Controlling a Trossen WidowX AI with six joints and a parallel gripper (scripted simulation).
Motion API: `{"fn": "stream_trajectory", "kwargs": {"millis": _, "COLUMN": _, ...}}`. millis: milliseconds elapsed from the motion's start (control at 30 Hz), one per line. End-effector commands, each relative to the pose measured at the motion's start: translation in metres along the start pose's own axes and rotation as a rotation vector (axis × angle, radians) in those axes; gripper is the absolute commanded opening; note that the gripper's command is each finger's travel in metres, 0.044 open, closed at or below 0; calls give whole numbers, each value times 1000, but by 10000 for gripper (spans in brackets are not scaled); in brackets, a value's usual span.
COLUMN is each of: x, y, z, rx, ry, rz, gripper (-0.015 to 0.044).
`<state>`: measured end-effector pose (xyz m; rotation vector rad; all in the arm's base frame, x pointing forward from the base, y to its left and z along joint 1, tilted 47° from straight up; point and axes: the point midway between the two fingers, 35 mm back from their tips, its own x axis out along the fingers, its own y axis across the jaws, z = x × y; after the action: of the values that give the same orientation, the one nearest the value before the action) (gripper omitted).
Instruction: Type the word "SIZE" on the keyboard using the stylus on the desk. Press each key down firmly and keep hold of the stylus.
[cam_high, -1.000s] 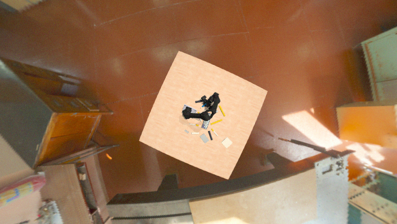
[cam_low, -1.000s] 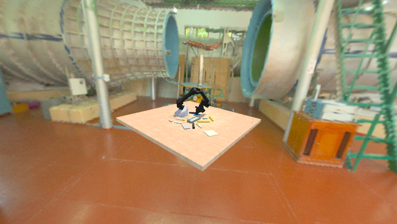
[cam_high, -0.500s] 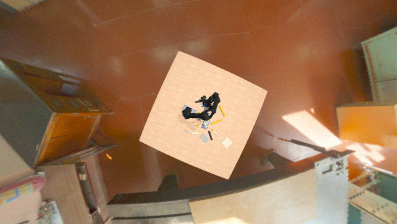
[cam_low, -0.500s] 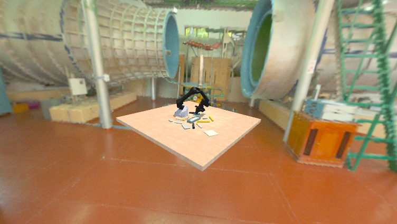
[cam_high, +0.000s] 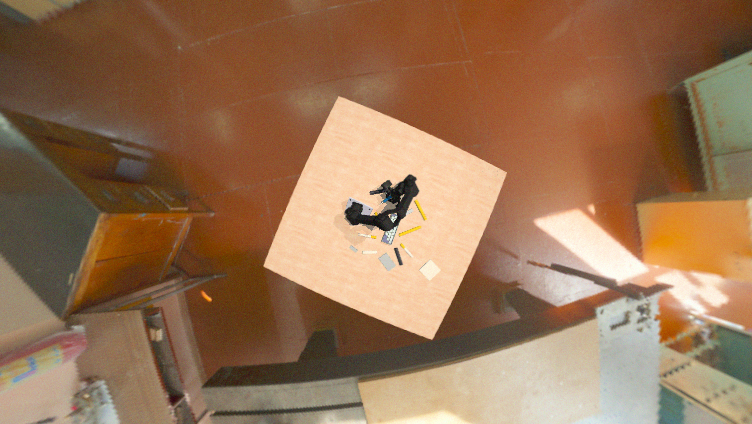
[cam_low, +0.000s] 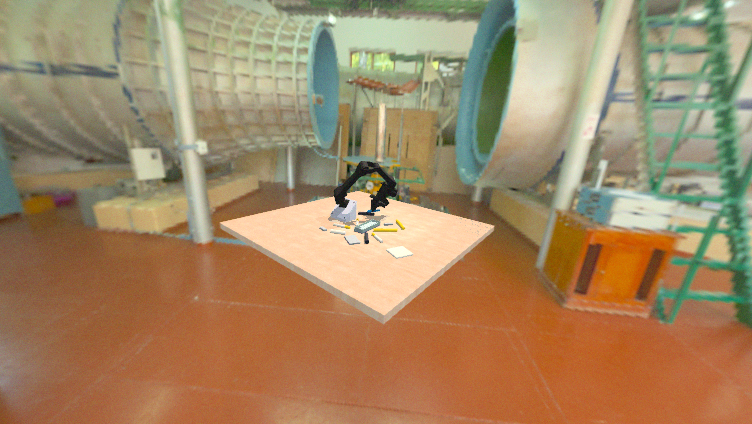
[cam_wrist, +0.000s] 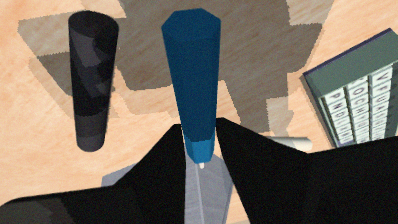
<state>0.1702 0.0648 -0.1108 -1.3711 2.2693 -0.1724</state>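
My gripper (cam_wrist: 198, 128) (cam_high: 387, 196) (cam_low: 377, 208) is shut on the blue stylus (cam_wrist: 192, 75), whose thick end points towards the camera over the wooden desk (cam_wrist: 30, 125) (cam_high: 326, 173) (cam_low: 315, 258). The stylus tilts a little above the desk surface. The keyboard (cam_wrist: 360, 100) (cam_high: 390, 232) (cam_low: 367, 226), grey-green with white lettered keys, lies to the right in the wrist view, apart from the stylus. A dark grey cylinder (cam_wrist: 91, 80) lies on the desk to the left of the stylus.
Yellow sticks (cam_high: 419, 209) (cam_high: 409, 230), a black bar (cam_high: 398, 255), a grey block (cam_high: 386, 261) and a white pad (cam_high: 429, 269) (cam_low: 399, 251) lie scattered around the keyboard. The arm's base (cam_high: 358, 208) stands to its left. A small white cylinder (cam_wrist: 295, 143) lies by my right finger.
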Motion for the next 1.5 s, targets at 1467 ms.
{"fn": "stream_trajectory", "kwargs": {"millis": 1467, "x": -22, "y": -85, "z": -41, "rx": 63, "ry": -759, "rz": 408, "gripper": 0}}
